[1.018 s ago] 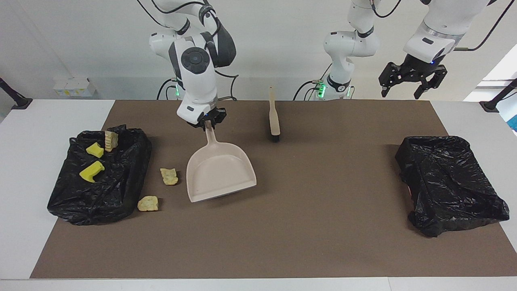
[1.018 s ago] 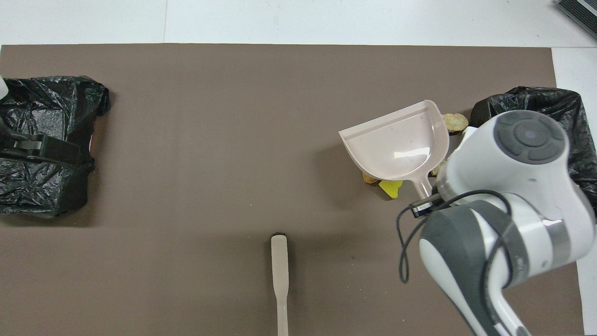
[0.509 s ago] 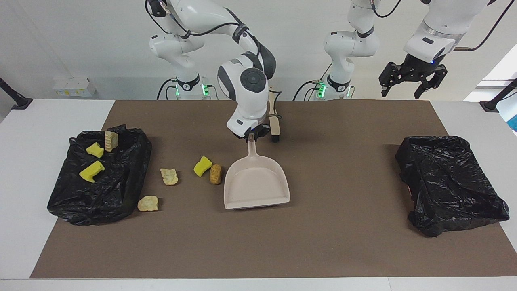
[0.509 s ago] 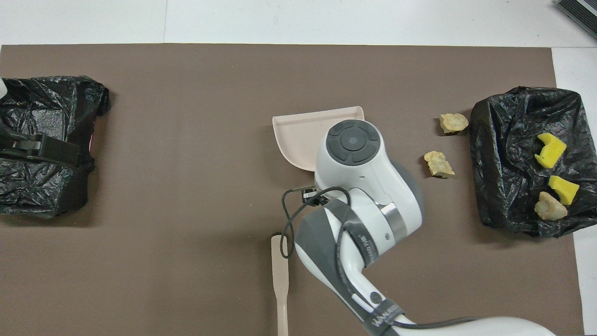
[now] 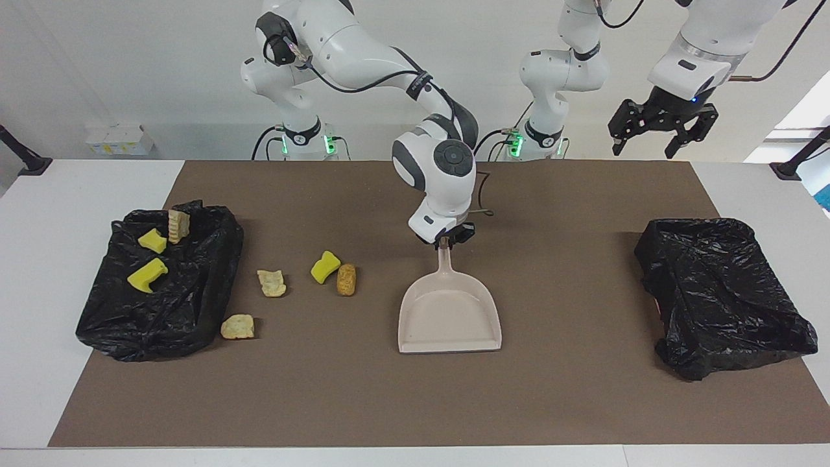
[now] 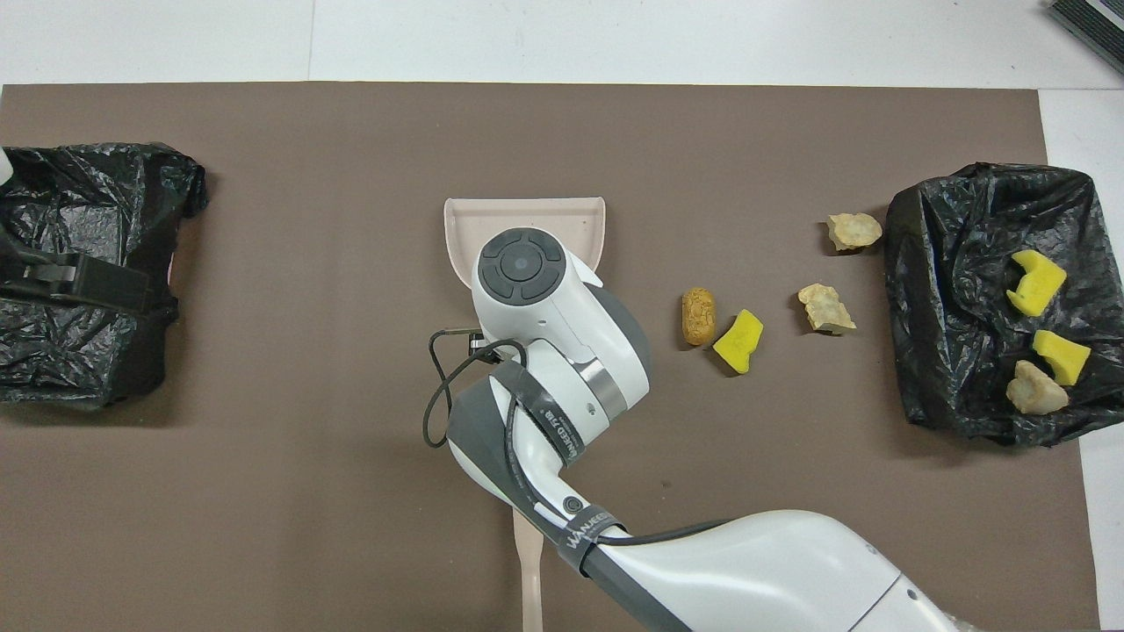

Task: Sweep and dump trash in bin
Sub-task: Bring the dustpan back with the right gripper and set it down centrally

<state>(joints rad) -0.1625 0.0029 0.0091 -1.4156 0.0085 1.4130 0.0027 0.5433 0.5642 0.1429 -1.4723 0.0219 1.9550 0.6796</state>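
Observation:
My right gripper [image 5: 445,242] is shut on the handle of the beige dustpan [image 5: 449,318], whose pan [image 6: 527,219] lies low at the middle of the mat, its mouth facing away from the robots. Beside it, toward the right arm's end, lie loose trash pieces: a yellow sponge chunk [image 5: 325,266], a brown bread piece [image 5: 346,279] and two tan pieces [image 5: 272,283] [image 5: 237,326]. The black-lined bin [image 5: 162,311] at that end holds two yellow chunks [image 5: 147,274] [image 5: 152,240] and a tan piece [image 5: 177,225]. My left gripper [image 5: 661,133] waits open, raised over the left arm's end.
A second black-lined bin [image 5: 720,292] stands at the left arm's end of the mat with nothing visible in it. The brush's beige handle [image 6: 529,570] shows near the robots under my right arm; its head is hidden. A brown mat [image 5: 557,395] covers the table.
My right gripper has carried the dustpan from beside the trash-holding bin to the middle of the mat, uncovering the yellow chunk and the brown piece. The left arm has not moved.

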